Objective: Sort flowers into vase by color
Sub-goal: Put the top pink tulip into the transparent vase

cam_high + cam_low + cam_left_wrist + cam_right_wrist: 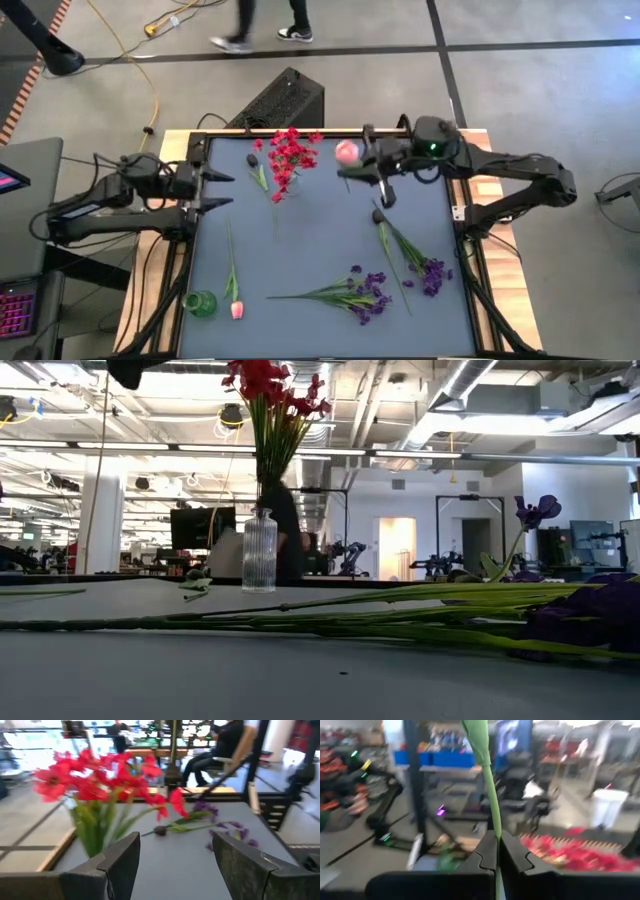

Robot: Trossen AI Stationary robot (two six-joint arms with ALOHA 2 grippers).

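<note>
Pink tulip stem between right gripper fingers.

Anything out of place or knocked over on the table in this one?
Nothing looks spilled or damaged. The clear vase stands upright with the red flowers in it. The purple flowers and one pink tulip lie loose on the table, unsorted. The right gripper holds a green stem.

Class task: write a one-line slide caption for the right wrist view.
Right gripper shut on a green flower stem, with red flowers blurred beyond.
</note>
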